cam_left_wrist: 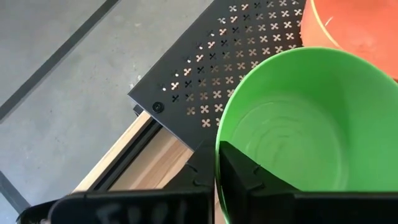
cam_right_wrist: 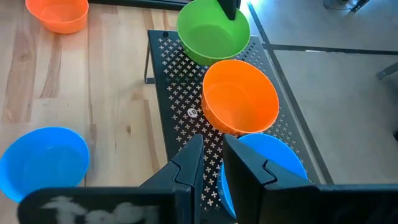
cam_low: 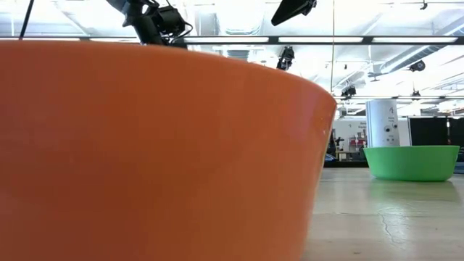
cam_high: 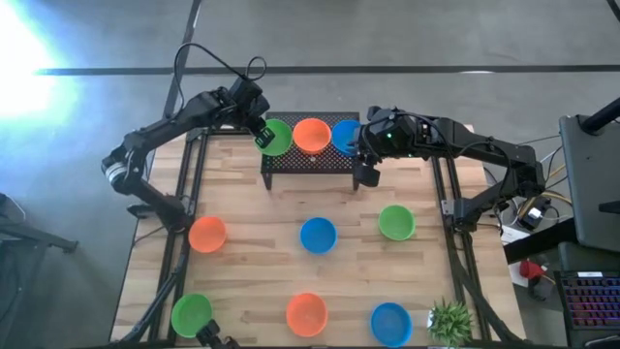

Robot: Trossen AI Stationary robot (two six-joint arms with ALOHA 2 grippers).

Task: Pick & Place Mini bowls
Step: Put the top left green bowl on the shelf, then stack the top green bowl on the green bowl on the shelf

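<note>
A black perforated rack [cam_high: 310, 160] at the table's far middle carries a green mini bowl [cam_high: 278, 137], an orange-red one [cam_high: 311, 135] and a blue one [cam_high: 345, 136] in a row. My left gripper [cam_high: 263, 134] is shut on the green bowl [cam_left_wrist: 292, 118]. My right gripper [cam_right_wrist: 213, 155] stands astride the blue bowl's [cam_right_wrist: 280, 165] near-right rim. One finger is inside and one outside, slightly open, with rack surface showing between the outer finger and the wall. Six more mini bowls stand on their bases on the table. My left gripper pinches the green bowl's wall at the rim [cam_left_wrist: 217, 146] on the bowl's left side. One finger [cam_left_wrist: 249, 177] is inside and the other outside, coming slanting down from the far left. The bowl is over the rack's left end; whether its base rests there I cannot tell.
On the wooden table stand an orange-red bowl [cam_high: 207, 234], a blue one [cam_high: 318, 235], a green one [cam_high: 396, 222], a green one [cam_high: 192, 312], an orange-red one [cam_high: 306, 313] and a blue one [cam_high: 390, 323]. A small potted plant [cam_high: 450, 320] is at the near right corner. An orange-red bowl [cam_low: 145, 145] fills the low view.
</note>
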